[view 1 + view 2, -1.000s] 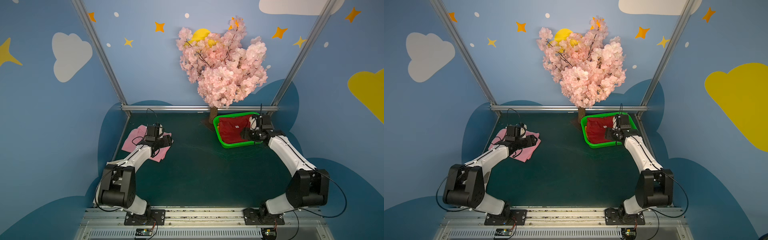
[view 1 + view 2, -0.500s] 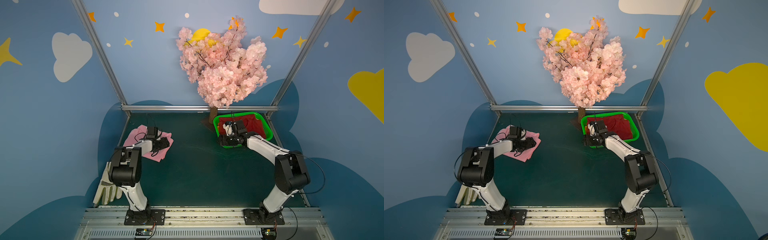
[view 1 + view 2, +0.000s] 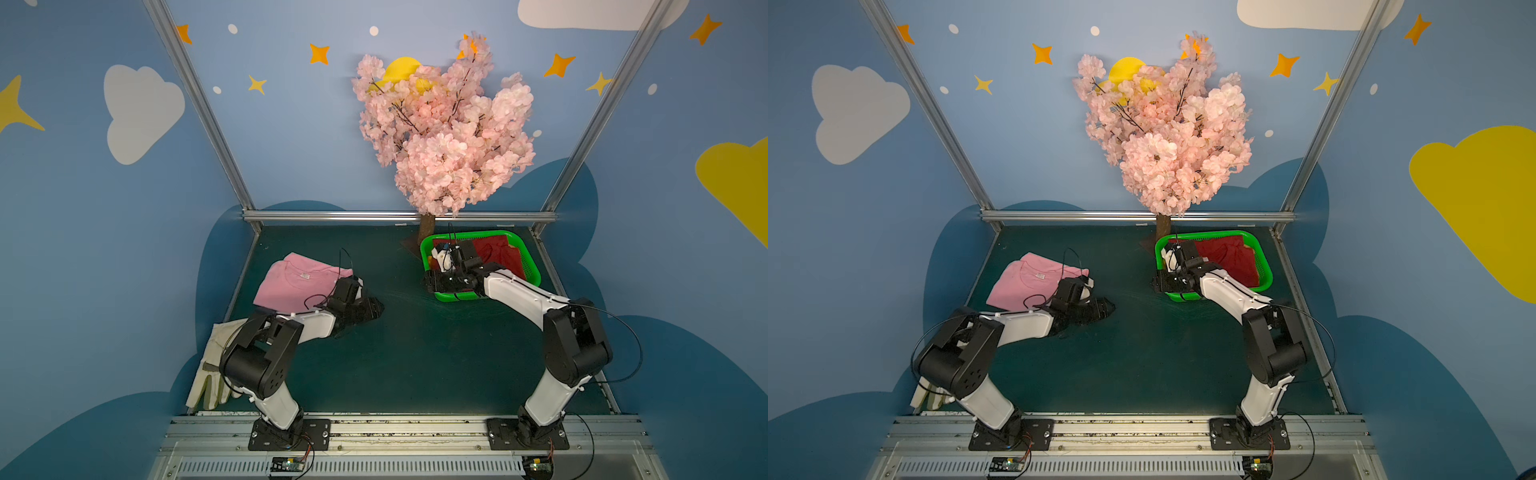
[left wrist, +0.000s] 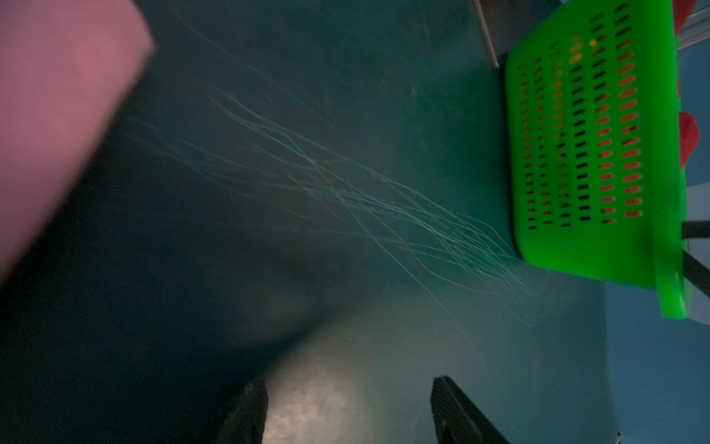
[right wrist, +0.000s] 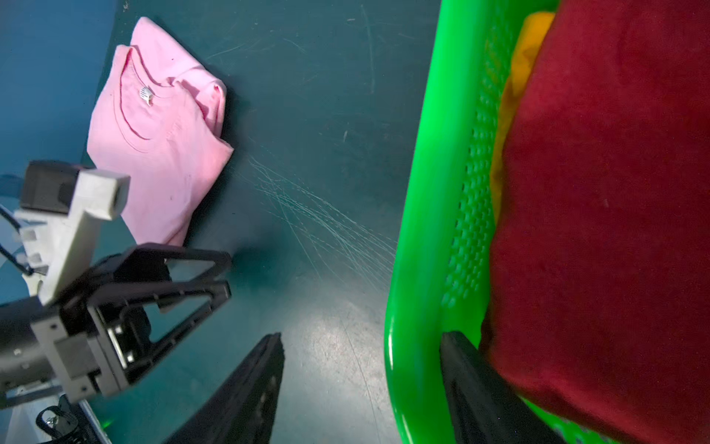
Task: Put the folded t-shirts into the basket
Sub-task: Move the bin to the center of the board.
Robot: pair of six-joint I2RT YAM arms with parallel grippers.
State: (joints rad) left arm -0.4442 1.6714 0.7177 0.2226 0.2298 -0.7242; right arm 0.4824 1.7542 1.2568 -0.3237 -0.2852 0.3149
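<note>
Since a second ago, my left gripper [image 3: 368,311] has slid off the pink t-shirt [image 3: 297,278] toward the basket [image 3: 478,233]. My right gripper [image 3: 434,284] has crossed from the basket's other end to the end facing that shirt. The basket itself looks turned a little as well.

My left gripper now sits low over the green mat [image 3: 415,353], just beside the pink t-shirt on its basket side and well apart from the basket. Its jaws stand wide apart with only bare mat between them, so it holds nothing.

My right gripper straddles the basket's rim at the corner nearest the pink t-shirt. One finger is inside against the dark red t-shirt [image 5: 614,192], the other outside over the mat. I see a clear gap between the outer finger and the rim, so the jaws are spread and not clamped on anything.

That dark red t-shirt lies on top inside the basket, with a mustard yellow t-shirt [image 5: 515,77] under it against the wall. Through the basket's side slots in the left wrist view I think I see orange cloth, but the picture is too blurred to be sure.

Out on the mat, the pink t-shirt lies flat with its neck label up. A work glove [image 3: 212,374] lies farther from the basket than that shirt, partly behind my left arm. The blossom tree [image 3: 426,230] stands just beside the basket's far corner.
</note>
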